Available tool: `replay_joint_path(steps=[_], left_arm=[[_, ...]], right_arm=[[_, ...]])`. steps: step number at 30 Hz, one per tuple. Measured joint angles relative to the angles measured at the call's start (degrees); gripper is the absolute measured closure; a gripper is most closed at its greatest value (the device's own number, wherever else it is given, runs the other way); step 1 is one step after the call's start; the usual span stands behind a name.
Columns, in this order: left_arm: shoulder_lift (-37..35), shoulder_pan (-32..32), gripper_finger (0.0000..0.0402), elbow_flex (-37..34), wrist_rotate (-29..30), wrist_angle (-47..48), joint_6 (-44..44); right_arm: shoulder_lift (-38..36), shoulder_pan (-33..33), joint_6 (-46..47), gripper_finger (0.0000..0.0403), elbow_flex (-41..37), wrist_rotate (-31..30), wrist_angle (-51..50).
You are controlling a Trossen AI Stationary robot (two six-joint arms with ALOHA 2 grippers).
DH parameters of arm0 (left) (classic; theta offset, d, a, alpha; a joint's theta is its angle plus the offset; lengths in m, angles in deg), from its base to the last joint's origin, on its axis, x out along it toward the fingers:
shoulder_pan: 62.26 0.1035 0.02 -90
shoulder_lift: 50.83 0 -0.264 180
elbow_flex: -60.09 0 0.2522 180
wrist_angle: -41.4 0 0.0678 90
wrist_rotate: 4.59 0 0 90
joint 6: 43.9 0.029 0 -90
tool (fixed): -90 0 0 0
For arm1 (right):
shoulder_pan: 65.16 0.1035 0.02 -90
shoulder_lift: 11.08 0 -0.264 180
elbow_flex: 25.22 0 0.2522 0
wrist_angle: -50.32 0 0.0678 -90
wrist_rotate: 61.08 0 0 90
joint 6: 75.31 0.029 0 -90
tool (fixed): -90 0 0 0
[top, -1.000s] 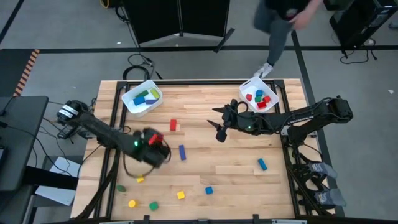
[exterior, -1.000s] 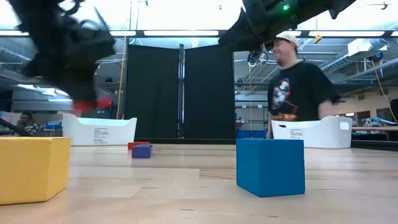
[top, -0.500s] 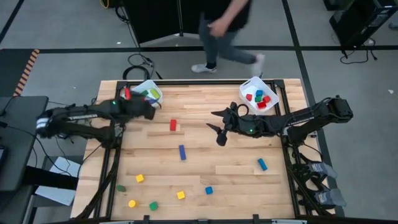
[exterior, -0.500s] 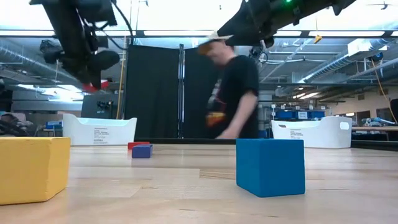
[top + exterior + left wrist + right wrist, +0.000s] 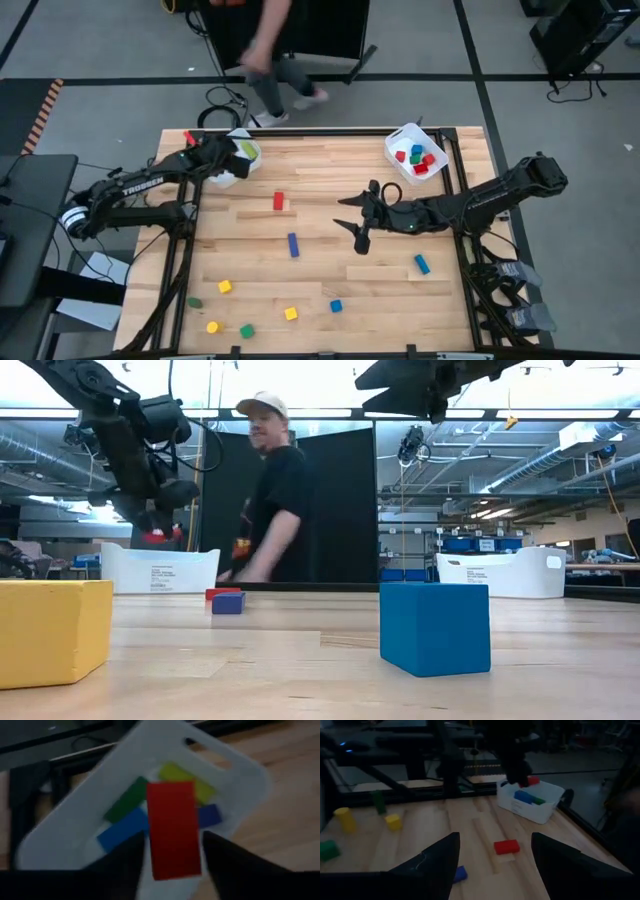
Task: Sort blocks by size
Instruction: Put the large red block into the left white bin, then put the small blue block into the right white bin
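Left gripper (image 5: 207,150) sits over the left white rectangular plastic bin (image 5: 243,166) at the table's far-left corner. In the left wrist view a long red rectangular bar (image 5: 173,828) lies between the two dark fingers (image 5: 122,865), above the bin's contents; whether the fingers pinch it or have let go, cannot tell. Inside that bin: a green bar (image 5: 126,804), a blue bar (image 5: 121,828), a yellow block (image 5: 179,776) and a darker blue block (image 5: 210,814). Low view shows the red piece at the gripper tip, above the bin wall.

Right gripper (image 5: 363,235) hangs above the wooden slatted table (image 5: 320,290) near the middle, jaws spread apart, nothing between them. Right wrist view looks past its fingers (image 5: 437,862) at a red bar on the table (image 5: 506,846) and a small blue block (image 5: 460,873) just beside the finger.

Right white plastic bin (image 5: 436,150) at the far-right corner holds red, blue and green cubes.

Loose on the table: red bar (image 5: 279,201), blue bar (image 5: 293,245), blue bar near right edge (image 5: 422,264), blue cube (image 5: 336,306), yellow cube (image 5: 291,313), yellow cube (image 5: 225,286), yellow cylinder-like piece (image 5: 212,327), green cube (image 5: 246,330), dark green piece (image 5: 194,302) at the left edge.

Low view: big yellow cube (image 5: 52,630) and blue cube (image 5: 434,627) close to the camera. A person (image 5: 268,55) walks behind the table.
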Motion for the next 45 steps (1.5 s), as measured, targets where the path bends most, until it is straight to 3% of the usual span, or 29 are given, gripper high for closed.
replay_joint_path(steps=[4,7,13,19,27,33,39,45], left_arm=[[-0.94,-0.25,0.0062,0.00,-9.09,-2.73,2.19],[-3.31,-2.91,0.0015,0.00,-11.31,-4.51,3.24],[-13.55,-12.52,0.0065,0.00,-6.87,-7.60,3.03],[-23.16,-23.04,0.0115,-2.03,-4.83,-12.15,1.17],[-25.41,-33.18,0.0146,-8.80,-4.31,-22.48,-2.48],[-24.85,-35.53,0.0149,-11.65,-3.73,-31.52,-0.25],[-23.74,-35.51,0.0149,-11.65,-6.57,-37.20,4.77],[-20.07,-35.12,0.0149,-11.65,-10.57,-42.16,7.99]], right_arm=[[0.00,1.24,0.71,0.0140,0.00,0.00,-0.66],[0.00,2.11,1.77,0.0138,0.00,-0.08,-3.16],[0.00,4.30,6.89,0.0140,0.00,-3.25,-12.34],[0.02,6.83,18.52,0.0141,0.00,-4.16,-29.14],[0.02,10.82,35.59,0.0143,0.00,-0.79,-47.16],[0.02,13.96,44.93,0.0145,0.02,0.77,-50.32],[0.02,16.30,52.81,0.0163,0.02,6.33,-54.50],[0.04,13.07,47.26,0.0176,0.86,4.30,-46.07]])
